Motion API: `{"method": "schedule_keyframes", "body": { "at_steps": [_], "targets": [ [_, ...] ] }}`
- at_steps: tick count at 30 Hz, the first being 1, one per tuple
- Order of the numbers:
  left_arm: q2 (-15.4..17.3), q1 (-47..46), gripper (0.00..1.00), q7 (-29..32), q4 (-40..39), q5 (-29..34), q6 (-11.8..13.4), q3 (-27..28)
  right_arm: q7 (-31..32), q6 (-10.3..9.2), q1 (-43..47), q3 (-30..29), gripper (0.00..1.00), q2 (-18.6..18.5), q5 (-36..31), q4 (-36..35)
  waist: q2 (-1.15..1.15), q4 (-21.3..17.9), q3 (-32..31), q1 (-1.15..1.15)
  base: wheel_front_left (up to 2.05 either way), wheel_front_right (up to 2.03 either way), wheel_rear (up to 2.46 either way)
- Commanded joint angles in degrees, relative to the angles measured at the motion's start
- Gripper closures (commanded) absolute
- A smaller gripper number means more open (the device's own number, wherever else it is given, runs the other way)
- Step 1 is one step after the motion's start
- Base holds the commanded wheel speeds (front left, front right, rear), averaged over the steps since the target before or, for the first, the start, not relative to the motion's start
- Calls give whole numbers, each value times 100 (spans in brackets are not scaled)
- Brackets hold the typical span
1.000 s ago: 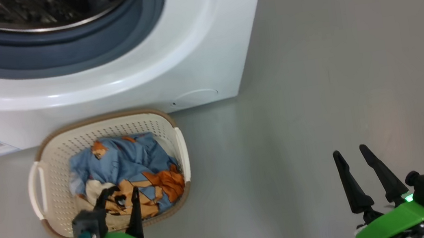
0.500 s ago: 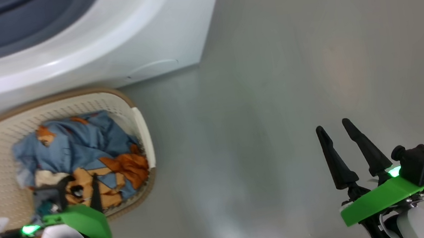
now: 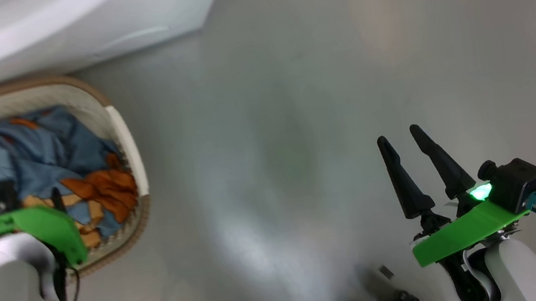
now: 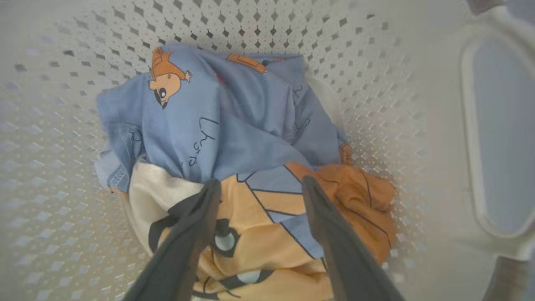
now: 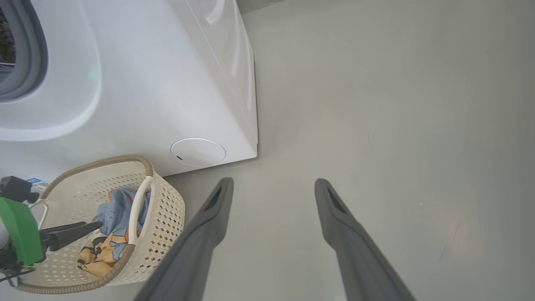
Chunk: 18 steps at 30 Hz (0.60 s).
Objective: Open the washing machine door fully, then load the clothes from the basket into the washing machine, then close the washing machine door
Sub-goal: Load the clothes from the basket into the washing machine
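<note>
Your left gripper [image 4: 260, 182] has come down into the basket [image 4: 376, 62], and the head camera has swung right.
Its fingers stand wide, tips at the orange and cream part of the clothes [image 4: 234, 125] on the basket bottom; touching or not, you cannot tell. Your right gripper [image 3: 398, 134] hovers wide and empty over the floor [image 3: 294, 116], well apart from the basket beside the washing machine [image 5: 146, 83].
</note>
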Motion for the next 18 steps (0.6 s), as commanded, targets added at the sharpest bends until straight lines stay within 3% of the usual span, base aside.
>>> {"method": "schedule_keyframes", "body": {
  "at_steps": [1, 7, 18],
  "targets": [
    [197, -114, 0, 116, 40, -55, 111, 191, -69, 9, 42, 119, 0, -15, 38, -103, 0, -290, 501, 0, 0, 0, 0],
    [435, -518, 0, 624, 441, -25, 384, 202, -69, 9, -74, 134, 0, 3, 90, -130, 0, -432, 797, 0, 0, 0, 0],
    [636, -959, 0, 903, 696, 51, 426, 45, -69, 9, -99, 139, 0, 39, 164, -177, 0, -633, 1068, 0, 0, 0, 0]
  ]
}}
